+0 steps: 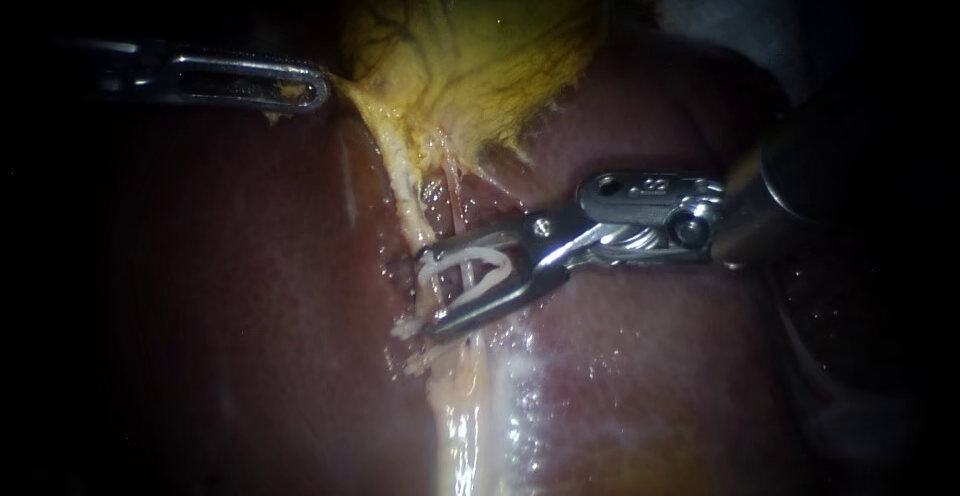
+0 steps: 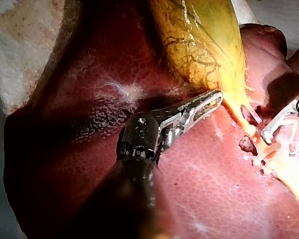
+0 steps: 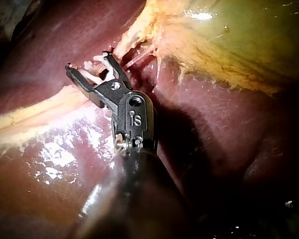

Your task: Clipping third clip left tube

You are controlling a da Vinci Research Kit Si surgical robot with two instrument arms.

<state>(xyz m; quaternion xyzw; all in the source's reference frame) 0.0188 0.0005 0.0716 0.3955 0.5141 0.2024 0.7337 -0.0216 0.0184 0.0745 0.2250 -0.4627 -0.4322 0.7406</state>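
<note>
Endoscope view: at 10 o'clock your left instrument (image 1: 312,86) has its end effector closed on the gallbladder's (image 1: 480,46) edge. It draws that edge toward 9 o'clock, likely to keep the tubes below taut and separated. At centre, a pale tube (image 1: 466,281) runs through the white clip (image 1: 495,261). Your right instrument (image 1: 430,294), entering from 3 o'clock, holds that clip in a wide end effector. I cannot confirm it is the left tube.
</note>
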